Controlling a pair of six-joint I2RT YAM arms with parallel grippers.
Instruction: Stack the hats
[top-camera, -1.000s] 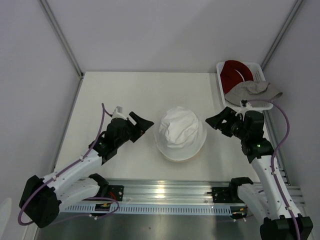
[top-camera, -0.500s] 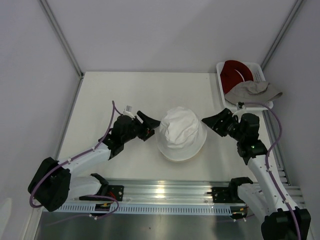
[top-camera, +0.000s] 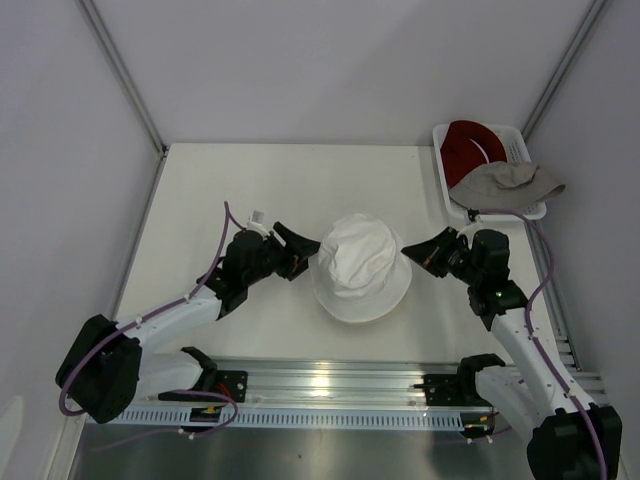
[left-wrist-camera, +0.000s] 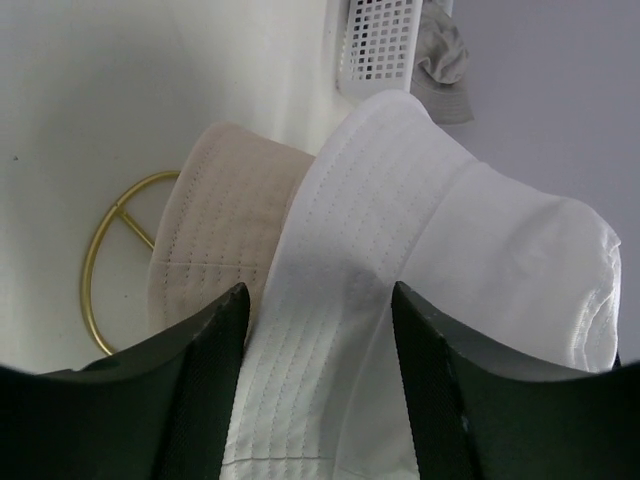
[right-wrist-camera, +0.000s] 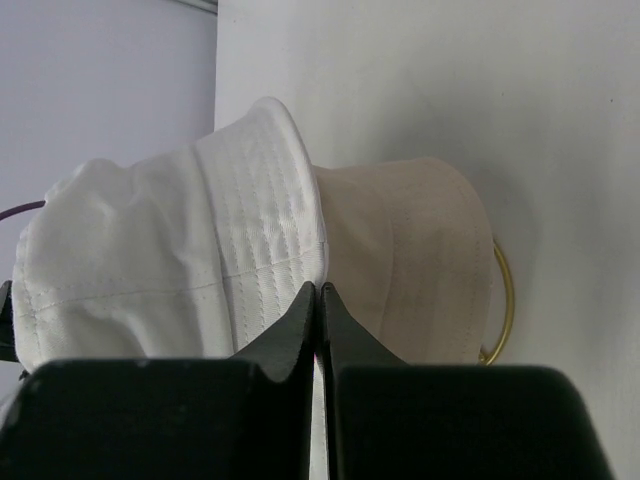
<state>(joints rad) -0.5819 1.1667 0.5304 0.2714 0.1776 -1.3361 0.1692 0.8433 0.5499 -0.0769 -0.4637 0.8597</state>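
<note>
From my console the table shows the job about half done, as I judge it: the white hat sits over the beige hat, so two of four are stacked, both just ahead of the fingers of both arms. The left gripper has its fingers spread, with the white brim running up between them and the beige brim just beyond the left finger; nothing is pinched on that side. The right gripper has its fingers pressed together right at the edge of the white brim, with the beige brim to the right of the tips (whether a fold of white cloth is caught between them I cannot tell). What is left, I reckon, is settling the white hat squarely and then bringing over the other two. Those lie in the basket, well beyond and to the outside of the right fingers: the grey hat draped over its near rim, and the red hat behind it at the far end. Little stands in the way; the grey hat lies partly over the red one, so I expect it must come out first. The smallest thing is the gold ring under the beige brim, past the left finger.
</note>
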